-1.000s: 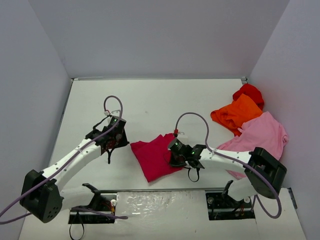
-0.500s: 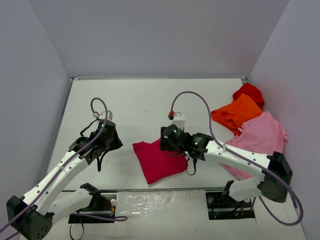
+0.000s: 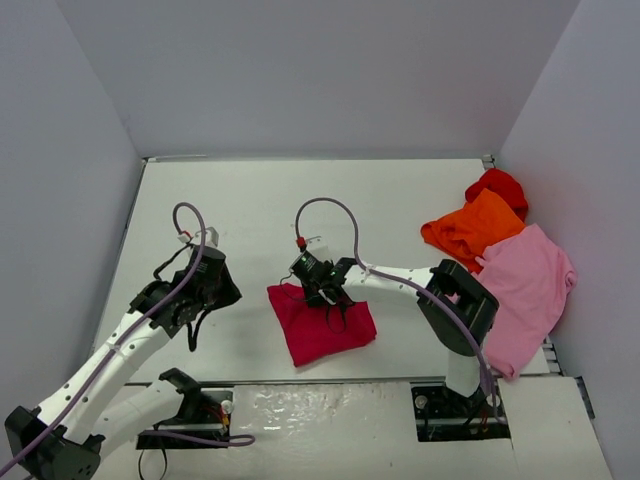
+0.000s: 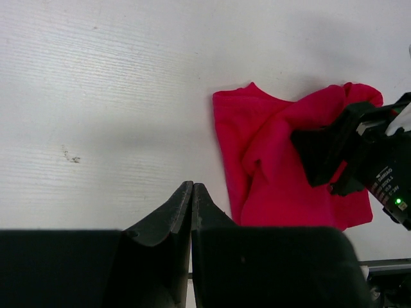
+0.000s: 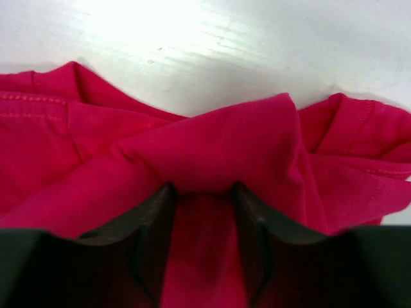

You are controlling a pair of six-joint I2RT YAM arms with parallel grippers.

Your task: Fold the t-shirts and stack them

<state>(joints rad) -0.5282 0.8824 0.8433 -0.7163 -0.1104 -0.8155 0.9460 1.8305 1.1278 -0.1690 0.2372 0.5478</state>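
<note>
From above, the raspberry-red t-shirt [image 3: 322, 325] lies crumpled on the white worktop [image 3: 300, 200], near the front edge and about midway across. The right arm reaches leftward over it, and the right tool [image 3: 320, 286] is down on the shirt's far edge. The left tool [image 3: 228, 290] hangs just left of the shirt, apart from it. At the right side an orange t-shirt [image 3: 470, 228] lies between a bright red t-shirt [image 3: 497, 186] behind it and a pale pink t-shirt [image 3: 530, 285] in front, and it overlaps both.

In the left wrist view, the left tool [image 4: 192, 187] is fully closed, its two fingers pressed together with nothing between them, above bare worktop [image 4: 96, 96]. The raspberry-red t-shirt [image 4: 270, 173] lies ahead and to the right, with the right tool [image 4: 331, 159] set on its rumpled right part.

In the right wrist view, the right tool [image 5: 202, 192] stands partway open. Its two dark fingers [image 5: 157, 208] are astride a raised fold of the raspberry-red t-shirt [image 5: 212, 138], and cloth fills the gap between them. Stitched hems show at left and right, with worktop [image 5: 192, 38] beyond.
</note>
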